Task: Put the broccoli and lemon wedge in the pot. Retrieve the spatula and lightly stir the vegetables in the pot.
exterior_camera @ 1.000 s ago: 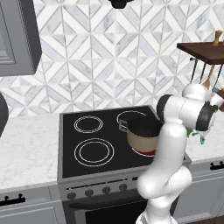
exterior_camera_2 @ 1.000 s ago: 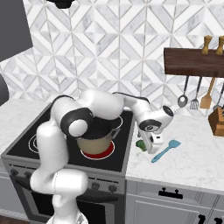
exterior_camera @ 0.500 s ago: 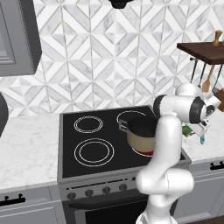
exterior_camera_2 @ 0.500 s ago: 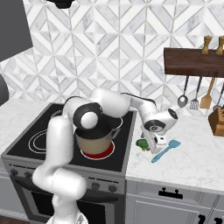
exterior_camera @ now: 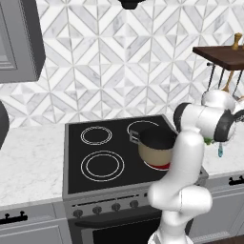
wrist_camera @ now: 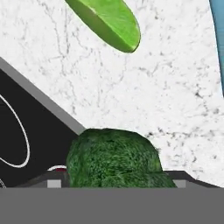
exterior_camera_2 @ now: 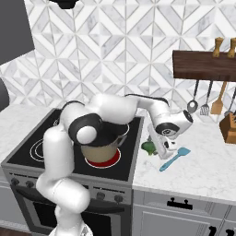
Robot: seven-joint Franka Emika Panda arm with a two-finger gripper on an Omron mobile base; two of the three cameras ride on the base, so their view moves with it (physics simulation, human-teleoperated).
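Note:
In the hand view the dark green broccoli point(wrist_camera: 113, 158) is held just above the white counter right at the stove's edge, between my gripper's point(wrist_camera: 116, 180) two fingertips. The jaws are closed on it. The green lemon wedge point(wrist_camera: 109, 19) lies further ahead, apart from it. A strip of the teal spatula point(wrist_camera: 218, 43) runs along the right edge. From the right base view, my gripper point(exterior_camera_2: 162, 148) is just above the counter with the broccoli point(exterior_camera_2: 148, 146), with the spatula point(exterior_camera_2: 175, 158) just to its right. The tan pot point(exterior_camera_2: 103, 148) sits on the front right burner, partly behind my arm.
The burner under the pot point(exterior_camera: 156, 147) glows red point(exterior_camera_2: 103, 160). The black stove point(exterior_camera: 95, 157) has two free burners on its left. A wooden shelf point(exterior_camera_2: 203, 64) with hanging ladles and wooden-handled utensils is on the wall to the right, above a knife block point(exterior_camera_2: 229, 126).
The arm has swung further over the counter and the hand has risen a little with the broccoli. The pot, lemon wedge and spatula have stayed put.

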